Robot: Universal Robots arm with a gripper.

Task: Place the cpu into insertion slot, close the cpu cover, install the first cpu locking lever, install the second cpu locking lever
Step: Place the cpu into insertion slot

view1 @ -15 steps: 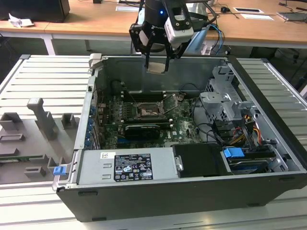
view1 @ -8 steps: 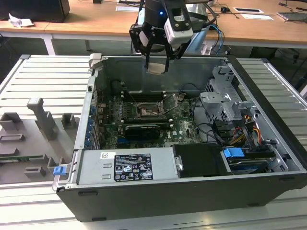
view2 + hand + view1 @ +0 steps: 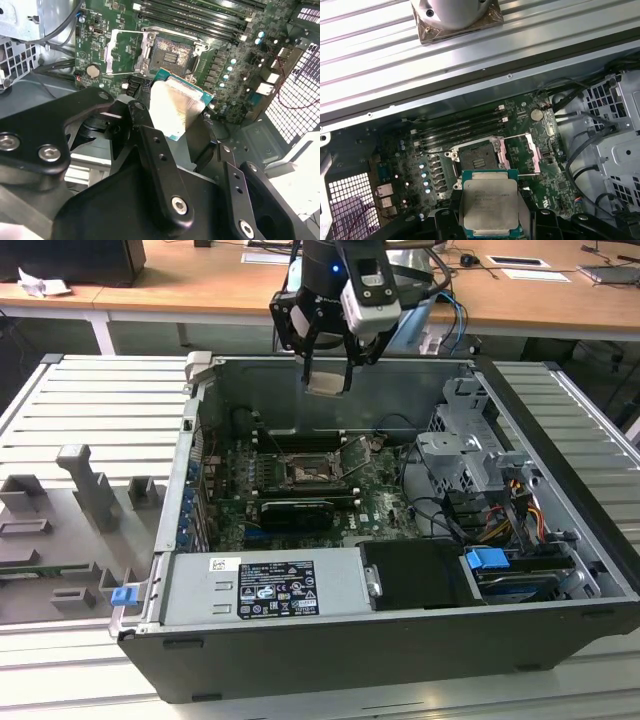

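Status: fingers (image 3: 136, 114) are pinching the cpu (image 3: 175, 107) by two opposite edges. The silver lid shows between them in both wrist views, with the green substrate edge visible around it. No slack seen at the grip.

Gripper (image 3: 327, 380) hangs high over the open PC case (image 3: 300, 640), near the far wall's rim. The cpu (image 3: 326, 383) is in the air, well clear of the motherboard (image 3: 380, 495), and looks roughly level.

Insertion slot (image 3: 305, 472) is bare, with nothing seated in it. In the first wrist view the slot (image 3: 476, 156) sits just past the leading edge of the cpu (image 3: 487, 205), between the chip and the memory slots (image 3: 460, 127).

The cpu cover (image 3: 520, 155) is flipped open, lying off to one side of the slot, so the opening isn't blocked. The second wrist view agrees: cover (image 3: 122, 52) beside slot (image 3: 172, 52).

Key relation: the slot is below the chip and offset sideways from it, not directly underneath. In the exterior view it lies lower and slightly to that view's left of the gripper. Chip edges don't look quite parallel to the slot's edges, with a slight rotation between them. I can't judge corner keying from here.

Task state, my read: step one is in progress. The chip is held but not placed. The cover isn't closed.

The case sits on the ribbed grey table (image 3: 90, 400).
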